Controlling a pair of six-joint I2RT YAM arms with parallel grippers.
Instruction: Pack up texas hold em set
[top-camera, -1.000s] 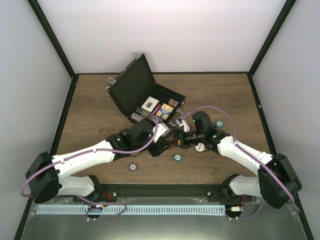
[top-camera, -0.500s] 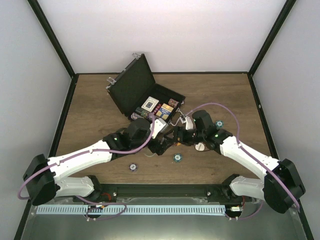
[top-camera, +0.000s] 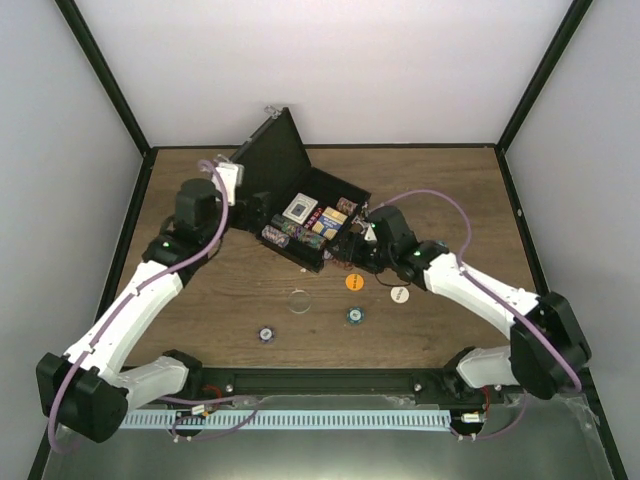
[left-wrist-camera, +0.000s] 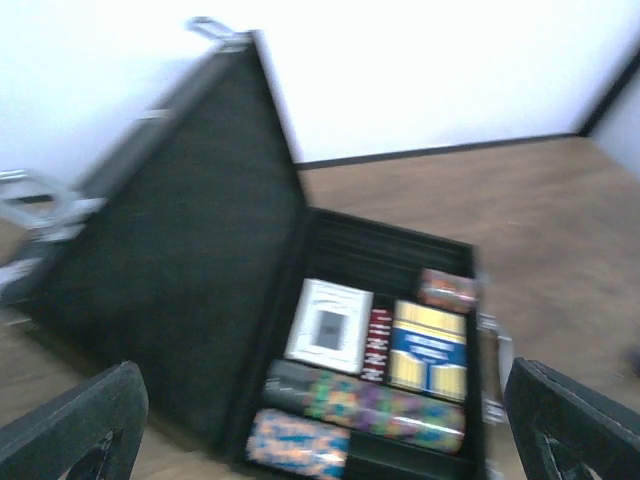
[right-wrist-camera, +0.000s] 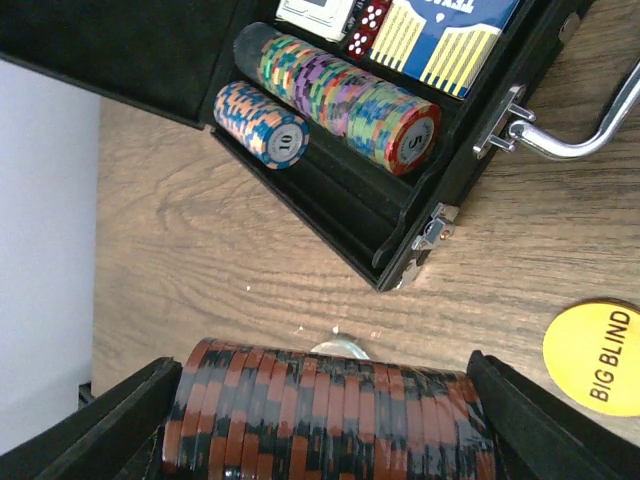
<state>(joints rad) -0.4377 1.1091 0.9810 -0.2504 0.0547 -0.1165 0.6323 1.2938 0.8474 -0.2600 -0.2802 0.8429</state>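
Note:
The black briefcase (top-camera: 272, 160) lies open at the back left of the table, its lid upright. Inside are a white card deck (left-wrist-camera: 328, 325), a blue card deck (left-wrist-camera: 428, 345) and rows of multicoloured poker chips (left-wrist-camera: 370, 405). My left gripper (top-camera: 252, 208) hangs open and empty beside the lid; in the left wrist view the left gripper (left-wrist-camera: 320, 440) faces into the case. My right gripper (right-wrist-camera: 325, 425) is shut on a roll of brown-and-black chips (right-wrist-camera: 325, 405), just off the case's front corner (right-wrist-camera: 400, 255). From above, the right gripper (top-camera: 345, 256) sits at the case's near edge.
An orange "BIG BLIND" button (top-camera: 353, 282), a white button (top-camera: 399, 294) and a clear disc (top-camera: 298, 300) lie on the wood in front of the case. Two loose chips (top-camera: 355, 316) (top-camera: 266, 334) lie nearer the arms' bases. Black frame posts stand at the table's back corners.
My left gripper opened, let go of the chip roll and swung away to the back left beside the lid. The right gripper kept the roll and moved a little toward the case.

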